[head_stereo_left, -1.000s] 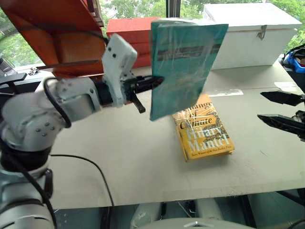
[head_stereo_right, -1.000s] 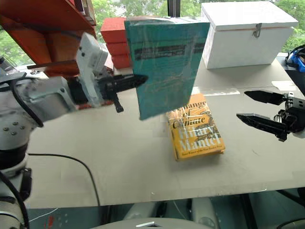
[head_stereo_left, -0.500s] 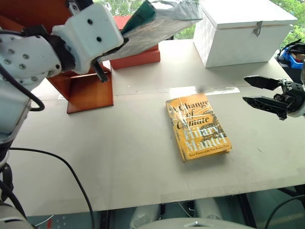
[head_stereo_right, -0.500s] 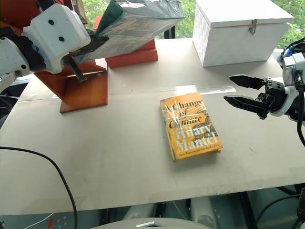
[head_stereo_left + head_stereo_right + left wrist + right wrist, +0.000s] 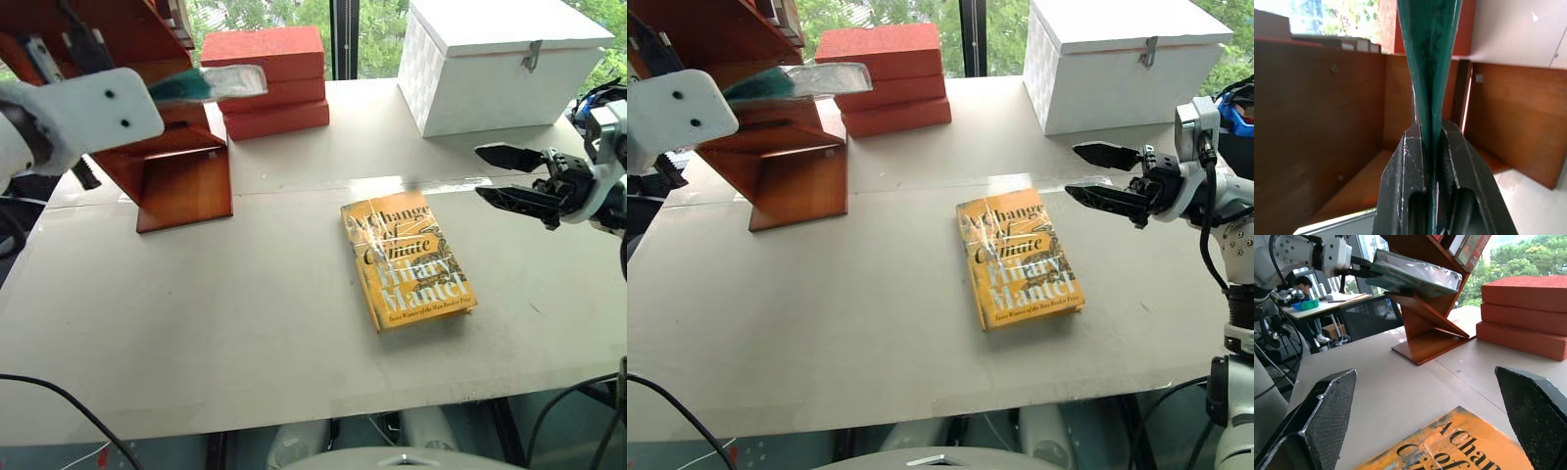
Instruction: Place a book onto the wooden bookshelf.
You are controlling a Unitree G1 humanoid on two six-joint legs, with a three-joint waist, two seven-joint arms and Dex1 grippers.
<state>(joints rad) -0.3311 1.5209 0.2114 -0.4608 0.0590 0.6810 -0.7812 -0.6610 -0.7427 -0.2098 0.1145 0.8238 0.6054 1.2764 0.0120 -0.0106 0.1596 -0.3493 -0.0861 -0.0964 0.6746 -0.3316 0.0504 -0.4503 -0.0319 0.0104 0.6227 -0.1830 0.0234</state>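
The teal book (image 5: 211,83), wrapped in shiny plastic, is held flat and edge-on in the air against the front of the reddish-brown wooden bookshelf (image 5: 186,176), level with its slanted panels. My left gripper (image 5: 1431,128) is shut on the book's near edge, and the shelf's inner panels (image 5: 1317,122) lie right behind it. The right wrist view shows the book (image 5: 1410,279) jutting over the shelf's lower slanted panel (image 5: 1425,328). My right gripper (image 5: 485,171) hangs open above the table's right side, pointing left, with nothing between its fingers.
A yellow-orange book (image 5: 407,259) lies flat mid-table, just left of the right gripper. Stacked red-orange blocks (image 5: 265,78) stand behind the shelf's right side. A white box (image 5: 500,64) sits at the back right. Black cables hang off the table's front left edge.
The left arm has swung the book left to the shelf and rolled it from upright to flat. The right gripper has drifted left, still open.
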